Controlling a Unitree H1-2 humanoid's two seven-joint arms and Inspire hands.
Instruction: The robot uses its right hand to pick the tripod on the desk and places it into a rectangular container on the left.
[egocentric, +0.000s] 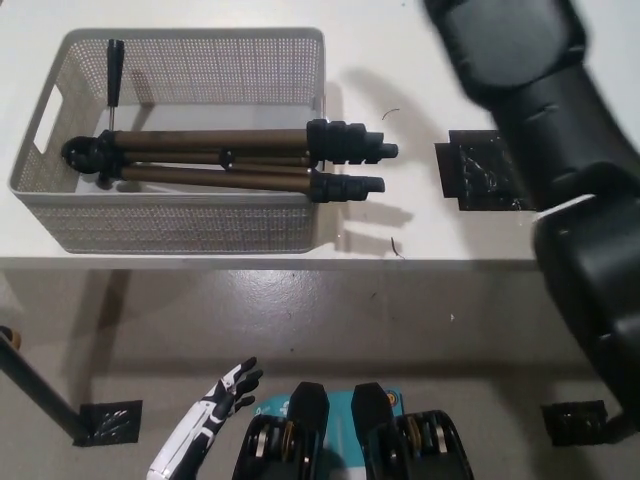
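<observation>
Tripod (215, 165) in container (180, 225) (feet overhanging)

One grey perforated rectangular container (180, 225) sits on the white desk (400, 40) toward its left edge. One folded brown-and-black tripod (215, 167) lies in it, two black leg ends jutting past its right rim. Two black tape patches (485, 175) overlap near the desk's front edge.
</observation>
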